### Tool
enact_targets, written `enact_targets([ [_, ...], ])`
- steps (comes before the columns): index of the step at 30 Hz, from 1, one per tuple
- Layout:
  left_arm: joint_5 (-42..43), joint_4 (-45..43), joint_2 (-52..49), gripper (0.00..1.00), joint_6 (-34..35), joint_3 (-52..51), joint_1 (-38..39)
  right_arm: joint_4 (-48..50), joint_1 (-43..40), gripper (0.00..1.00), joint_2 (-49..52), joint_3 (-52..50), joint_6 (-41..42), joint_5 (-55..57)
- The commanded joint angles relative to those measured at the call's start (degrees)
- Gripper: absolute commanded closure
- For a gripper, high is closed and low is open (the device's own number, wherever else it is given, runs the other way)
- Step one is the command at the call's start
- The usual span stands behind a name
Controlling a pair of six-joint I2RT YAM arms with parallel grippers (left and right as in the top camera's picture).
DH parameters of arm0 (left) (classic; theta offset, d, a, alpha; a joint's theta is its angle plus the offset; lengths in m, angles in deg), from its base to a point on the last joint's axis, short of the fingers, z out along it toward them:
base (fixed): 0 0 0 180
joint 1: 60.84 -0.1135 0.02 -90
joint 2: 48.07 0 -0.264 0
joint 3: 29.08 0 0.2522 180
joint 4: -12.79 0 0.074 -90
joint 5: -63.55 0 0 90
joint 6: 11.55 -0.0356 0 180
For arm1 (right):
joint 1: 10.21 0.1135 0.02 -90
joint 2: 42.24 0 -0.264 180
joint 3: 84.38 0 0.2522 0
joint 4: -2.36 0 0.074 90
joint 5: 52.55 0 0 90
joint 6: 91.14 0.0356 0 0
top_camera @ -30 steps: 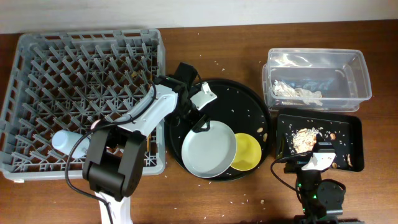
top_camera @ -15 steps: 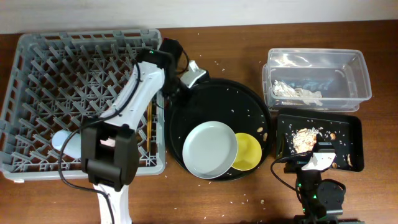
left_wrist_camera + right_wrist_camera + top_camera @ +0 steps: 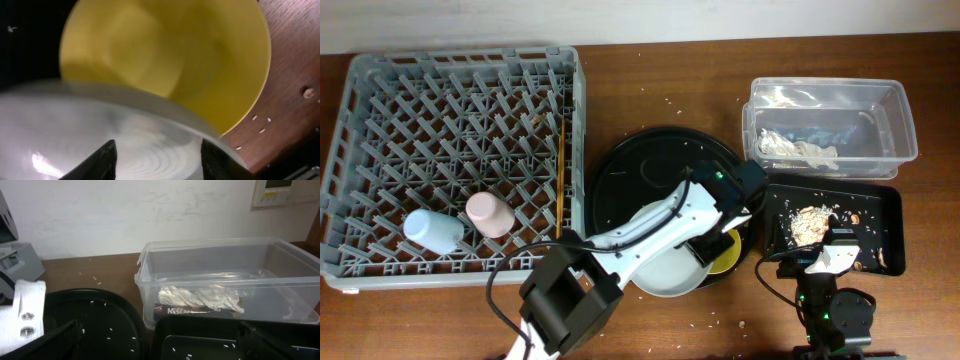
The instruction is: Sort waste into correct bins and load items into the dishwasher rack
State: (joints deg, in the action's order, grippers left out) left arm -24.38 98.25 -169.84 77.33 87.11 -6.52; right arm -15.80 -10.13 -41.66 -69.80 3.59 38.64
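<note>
Swung across from rack (image 3: 460, 55) edge to R side of round tray (image 3: 640, 165). Hovering w/ left gripper (image 3: 159, 150) jaws half open, holding nothing, over plate (image 3: 75, 130); yellow bowl (image 3: 165, 50) just ahead, partly under plate. Better to pinch bowl's free rim, 1 finger inside, clear of plate.

Overhead: fixed above table (image 3: 650, 110), facing straight down, far, whole scene. Left wrist: steeply downward, very close on yellow bowl (image 3: 165, 55) and plate (image 3: 100, 135), slightly blurred. Right wrist: low, roughly level, facing clear tub (image 3: 225, 275). All three also in overhead.
</note>
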Motion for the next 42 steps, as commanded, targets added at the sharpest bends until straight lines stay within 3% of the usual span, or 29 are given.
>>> enact_targets([
  [1,-1.64,0.26,-0.09,0.39,0.33,-1.25,1.73,-0.09,-0.15,0.02,-0.33,-0.50,0.15,-0.11],
  [4,-3.02,4.52,0.07,0.48,1.99,-0.48,1.75,-0.09,-0.15,0.02,-0.33,-0.50,0.15,-0.11],
  [6,-2.69,9.46,0.09,0.47,2.10,3.85,1.84,-0.09,-0.15,0.02,-0.33,-0.50,0.15,-0.11],
  [7,1.44,12.24,0.09,0.43,2.03,7.41,2.12,-0.09,-0.13,0.01,-0.33,-0.50,0.15,-0.11],
  [13,-1.05,4.74,-0.15,0.39,2.05,3.30,4.02,-0.09,-0.15,0.01,-0.33,-0.50,0.15,-0.11],
  [16,-2.14,1.42,-0.09,0.50,2.49,-1.68,3.91,-0.09,-0.15,0.02,-0.33,-0.50,0.15,-0.11],
  [18,-2.12,1.99,-0.04,0.71,2.47,-0.81,3.89,-0.09,-0.15,0.01,-0.33,-0.50,0.15,-0.11],
  [19,-2.38,1.68,-0.04,0.72,2.47,-0.81,3.85,-0.09,-0.15,0.01,-0.33,-0.50,0.15,-0.11],
  [20,-2.99,1.20,-0.04,0.58,2.47,-0.81,3.74,-0.09,-0.15,0.02,-0.33,-0.50,0.15,-0.11],
  [22,-7.58,0.59,-0.04,0.55,5.35,-0.96,3.76,-0.09,-0.15,0.01,-0.33,-0.50,0.15,-0.11],
  [24,-11.02,-0.37,-0.07,0.64,8.41,-1.18,3.91,-0.09,-0.15,0.01,-0.33,-0.50,0.15,-0.11],
  [25,-11.17,-0.70,-0.07,0.75,8.44,-1.18,3.91,-0.09,-0.13,0.02,-0.33,-0.50,0.15,-0.11],
  [26,-11.61,-0.98,-0.04,0.92,8.63,-1.18,3.91,-0.09,-0.13,0.02,-0.33,-0.50,0.15,-0.11],
  [27,-12.11,-0.37,-0.02,1.00,8.61,-1.07,3.91,-0.09,-0.15,0.02,-0.33,-0.50,0.15,-0.11],
  [30,-12.41,11.43,1.70,1.00,7.91,11.98,2.14,-0.09,-0.13,0.02,-0.33,-0.50,0.15,-0.11],
  [32,-11.19,15.43,6.29,1.00,7.93,25.18,-4.07,-0.09,-0.13,0.02,-0.33,-0.50,0.15,-0.11],
  [35,-2.69,15.19,11.37,1.00,5.77,30.53,-18.36,-0.09,-0.15,0.02,-0.33,-0.50,0.15,-0.11],
  [38,26.49,15.41,12.07,1.00,-4.96,30.36,-45.07,-0.09,-0.15,0.01,-0.33,-0.50,0.15,-0.11],
  [40,31.04,15.41,12.07,1.00,-10.29,30.36,-58.51,-0.09,-0.15,0.02,-0.33,-0.50,0.15,-0.11],
  [41,32.39,15.37,12.07,1.00,-13.84,30.12,-61.55,-0.09,-0.13,0.01,-0.33,-0.50,0.15,-0.11],
  [42,41.27,15.41,12.02,1.00,-17.66,29.49,-66.25,-0.09,-0.15,0.02,-0.33,-0.50,0.15,-0.11],
])
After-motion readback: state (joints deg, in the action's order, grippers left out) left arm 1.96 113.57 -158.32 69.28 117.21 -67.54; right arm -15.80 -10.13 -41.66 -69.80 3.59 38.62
